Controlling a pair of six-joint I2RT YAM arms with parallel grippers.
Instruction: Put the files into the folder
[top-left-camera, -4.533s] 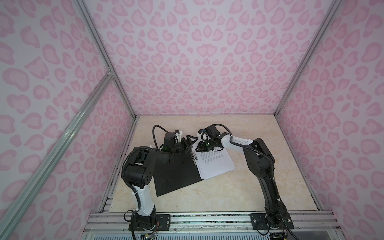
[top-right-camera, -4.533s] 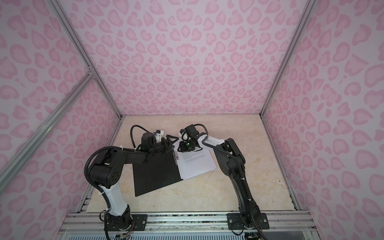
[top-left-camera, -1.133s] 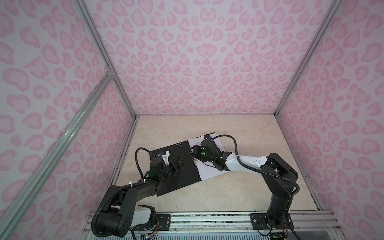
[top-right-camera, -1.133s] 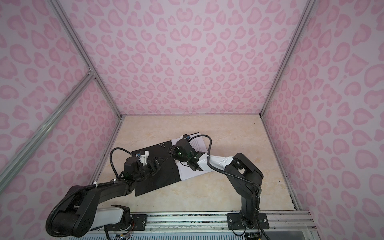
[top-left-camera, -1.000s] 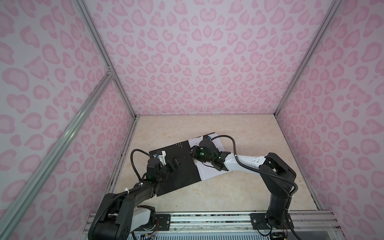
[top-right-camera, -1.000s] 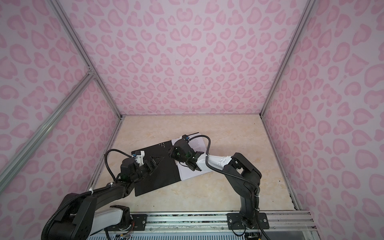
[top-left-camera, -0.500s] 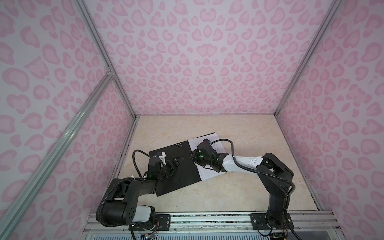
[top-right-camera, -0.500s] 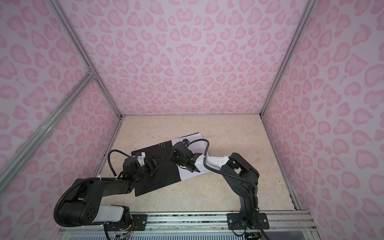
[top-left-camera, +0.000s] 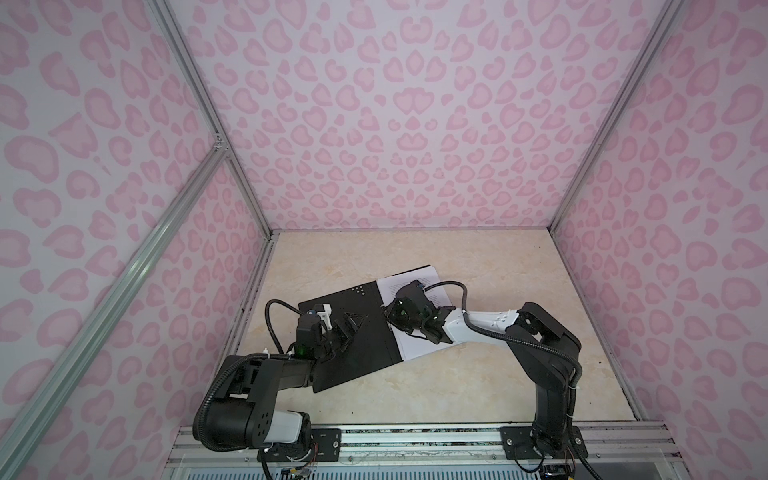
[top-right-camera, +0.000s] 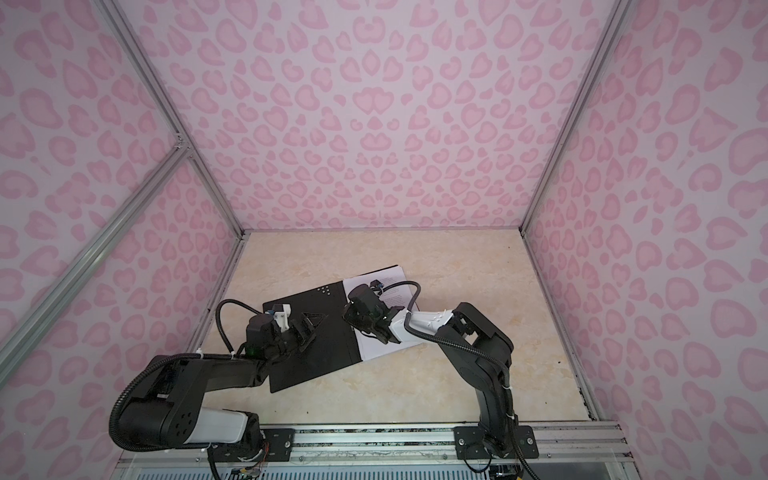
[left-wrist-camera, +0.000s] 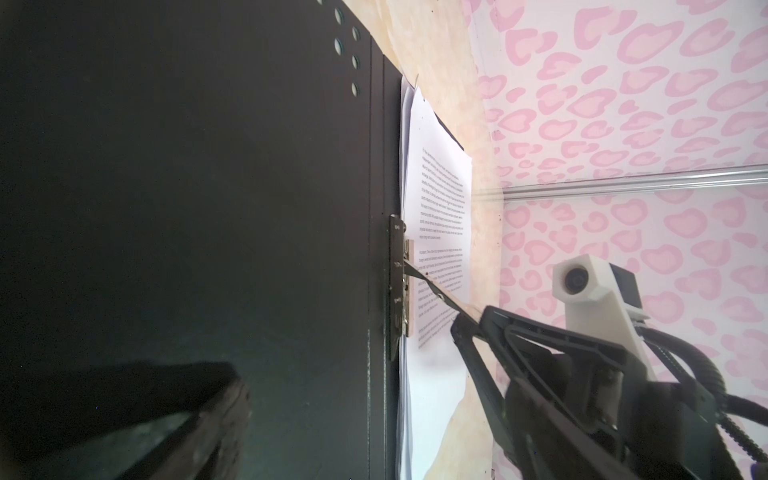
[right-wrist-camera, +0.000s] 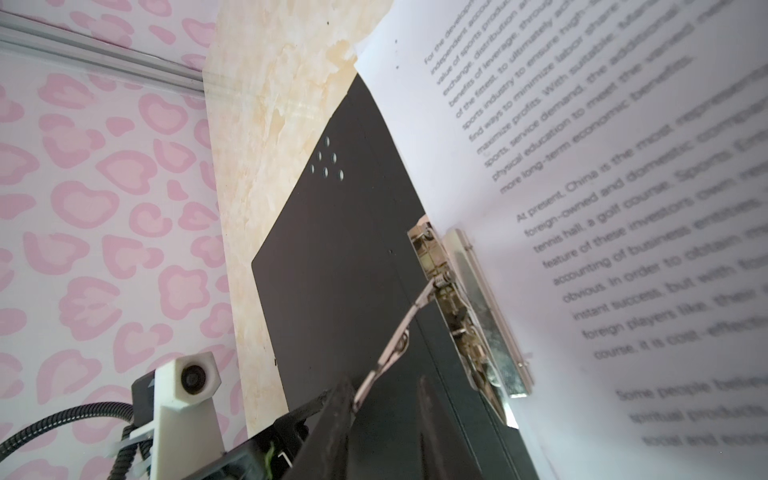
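Note:
The folder (top-left-camera: 357, 349) (top-right-camera: 320, 353) lies open and black side up in both top views. The files (top-left-camera: 417, 282) (top-right-camera: 388, 277) rest on its right half, pinned under the metal clip (right-wrist-camera: 469, 307) (left-wrist-camera: 399, 282). The clip's thin lever (right-wrist-camera: 399, 345) (left-wrist-camera: 432, 286) stands up off the spine. My right gripper (top-left-camera: 392, 318) (top-right-camera: 350, 313) (right-wrist-camera: 386, 424) is at the lever's tip, which touches one finger; a gap still shows between the jaws. My left gripper (top-left-camera: 349, 332) (top-right-camera: 305, 328) is open and low over the left cover, with one finger (left-wrist-camera: 178, 415) in sight.
The beige table (top-left-camera: 478, 382) is enclosed by pink patterned walls with metal frame posts (top-left-camera: 249, 199). A metal rail (top-left-camera: 415, 440) carrying both arm bases runs along the front edge. The left arm's cable (top-left-camera: 270, 320) loops over the folder's left edge.
The right gripper's jaws have widened slightly around the clip lever and it has shifted slightly left toward the spine. The left gripper has stayed open on the left cover.

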